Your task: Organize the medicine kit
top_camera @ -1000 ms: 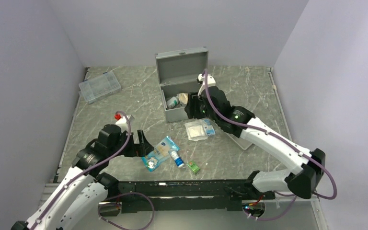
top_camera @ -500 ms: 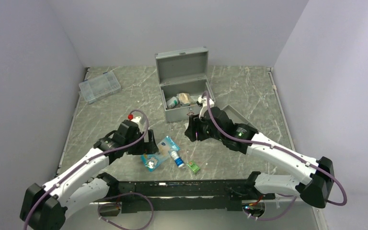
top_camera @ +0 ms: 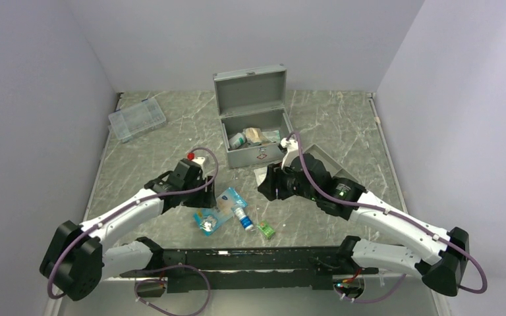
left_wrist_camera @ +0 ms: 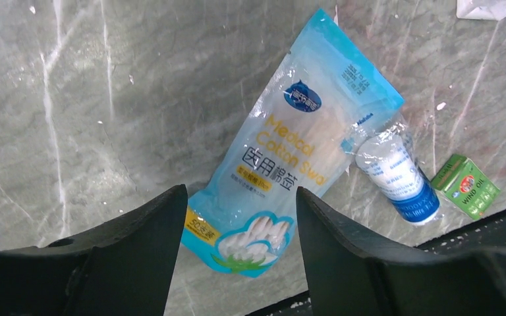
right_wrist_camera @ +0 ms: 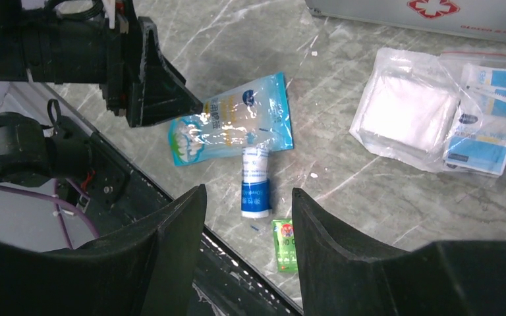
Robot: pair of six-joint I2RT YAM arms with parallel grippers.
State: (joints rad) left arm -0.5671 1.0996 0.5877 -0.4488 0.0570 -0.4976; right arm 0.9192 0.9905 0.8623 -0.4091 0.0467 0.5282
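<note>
Kit (top_camera: 250, 92) at 12 o'clock on worktop (top_camera: 171, 131), lid up to receive items | left hand (left_wrist_camera: 240, 197) wide open, empty, poised over swab pouch (left_wrist_camera: 303, 151) for pickup | right hand (right_wrist_camera: 248, 194) open, empty, near gauze (right_wrist_camera: 408, 112)

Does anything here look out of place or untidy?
Yes. The medicine kit stands open, yet several supplies lie loose on the table in front of it: a cotton swab bag, a small bottle, a green box and a clear bag of gauze.

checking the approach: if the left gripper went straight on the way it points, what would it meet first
Probably the cotton swab pouch, which lies on the table framed by the open left gripper; depth is unclear.
</note>
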